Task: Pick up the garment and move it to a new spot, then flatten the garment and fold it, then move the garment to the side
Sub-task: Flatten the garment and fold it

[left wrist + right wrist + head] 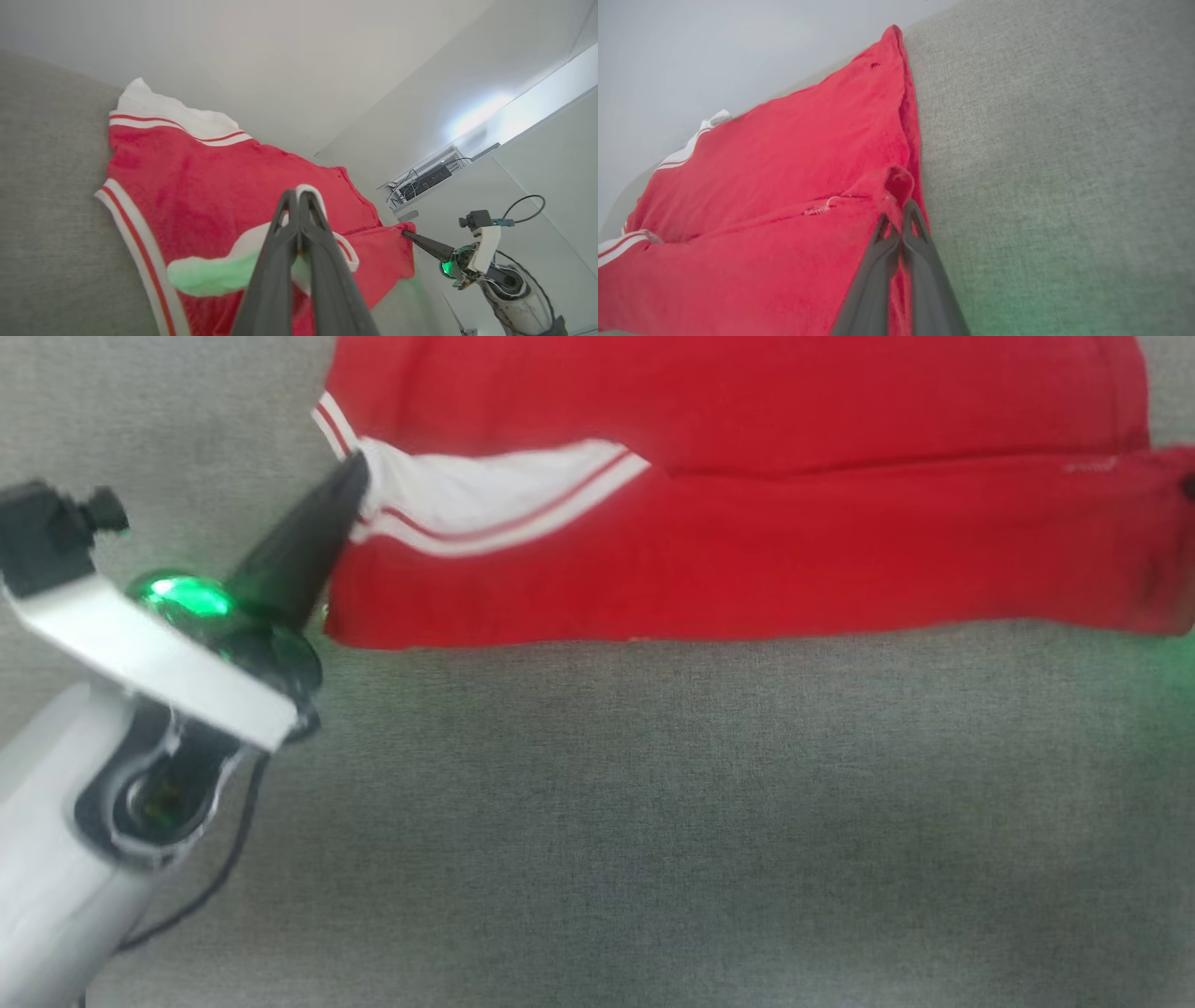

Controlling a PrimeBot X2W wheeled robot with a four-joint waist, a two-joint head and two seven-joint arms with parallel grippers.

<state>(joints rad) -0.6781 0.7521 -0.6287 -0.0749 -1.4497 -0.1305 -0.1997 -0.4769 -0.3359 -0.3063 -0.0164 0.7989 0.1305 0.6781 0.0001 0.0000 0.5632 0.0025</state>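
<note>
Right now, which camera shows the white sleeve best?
The head view: the white sleeve lies spread out, stripes clear. The left wrist view shows it green-lit, partly behind the left gripper. The right wrist view catches a striped white sliver.

grey fabric surface (653, 821), pale wall (280, 56)

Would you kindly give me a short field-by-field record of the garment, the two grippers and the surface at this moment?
garment: red jersey, folded over itself into a long band, lying on the surface
white sleeve: red-striped trim, at the garment's left end
left gripper: fingers together, pinching the sleeve edge
right gripper: fingers together on a bunched red corner at the opposite end
surface: grey woven cloth under the garment
</note>
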